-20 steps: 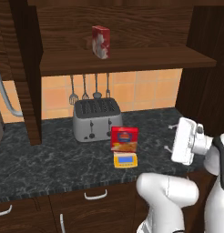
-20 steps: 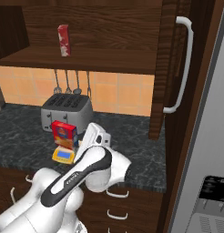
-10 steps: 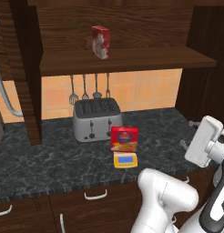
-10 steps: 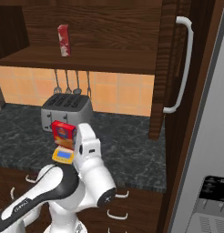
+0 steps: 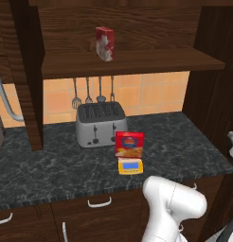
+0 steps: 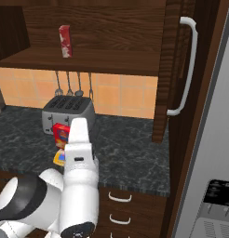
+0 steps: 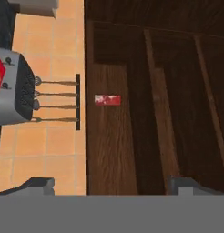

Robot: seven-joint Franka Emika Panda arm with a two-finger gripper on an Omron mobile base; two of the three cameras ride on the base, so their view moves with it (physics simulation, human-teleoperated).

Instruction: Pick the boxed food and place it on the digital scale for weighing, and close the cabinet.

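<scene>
The box (image 5: 129, 143) stands upright on the scale (image 5: 130, 166), which sits on the dark marbled surface (image 5: 52, 165) just in front of the toaster (image 5: 100, 124); the scale's yellow edge and bluish display show below the box. From the right base view I see the box (image 6: 61, 135) and a sliver of the scale (image 6: 59, 159) partly hidden behind my white forearm, with the toaster (image 6: 65, 110) just behind them. Above the surface the cabinet (image 5: 123, 61) is open: its shelf carries a narrower red-and-white box (image 5: 104, 43), standing upright near the shelf's front edge. In the right base view the cabinet door (image 6: 181, 69) stands swung out to the right, edge-on to me, with its long silver bar handle (image 6: 188, 65) facing right. Utensils (image 5: 92, 92) hang on the orange tile wall under the shelf, just above the toaster. My hand camera is rolled on its side, so the toaster (image 7: 13, 86) lies at the left edge, the utensils (image 7: 54, 101) run sideways from it, and the red-and-white box (image 7: 107, 100) shows small against the dark wood of the cabinet (image 7: 155, 113). My pincer (image 7: 109, 185) holds nothing: its two tips sit far apart at the bottom of the hand view, spread wide, with only cabinet wood and a strip of orange tile wall between them. Drawers with curved silver handles (image 5: 99, 203) run below the surface.
</scene>
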